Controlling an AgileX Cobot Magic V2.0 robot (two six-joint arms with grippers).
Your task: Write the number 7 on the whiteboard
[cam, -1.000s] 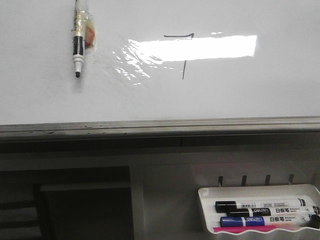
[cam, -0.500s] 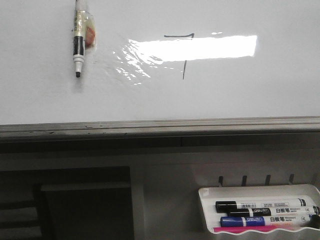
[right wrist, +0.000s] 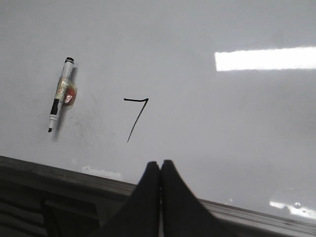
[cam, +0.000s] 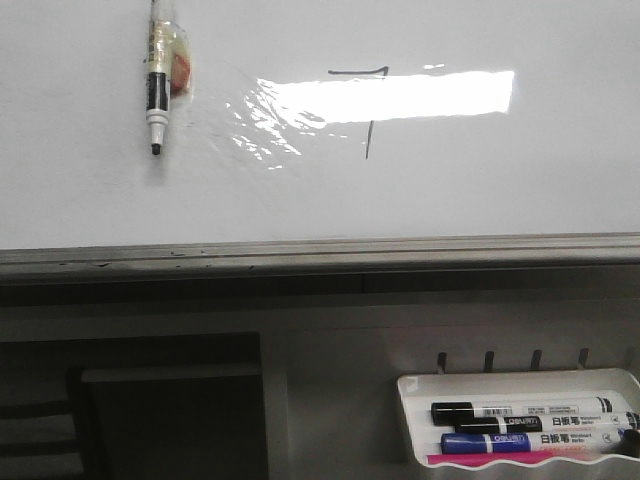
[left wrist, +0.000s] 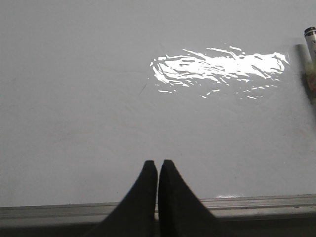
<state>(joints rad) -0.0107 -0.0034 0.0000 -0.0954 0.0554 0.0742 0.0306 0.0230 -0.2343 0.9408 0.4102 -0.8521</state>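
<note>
Front view first: white tray at the lower right holds black and blue markers lying flat. Up on the whiteboard, the number 7 sits partly under the glare, with a marker stuck well left of it. Both the left tool and right tool are pressed together, empty, near the board's grey lower edge.

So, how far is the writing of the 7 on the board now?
Done: the number 7 stands complete on the whiteboard. In hand: nothing; the left tool and right tool are shut and empty, and the marker sits on the board. Nothing appears left.
</note>
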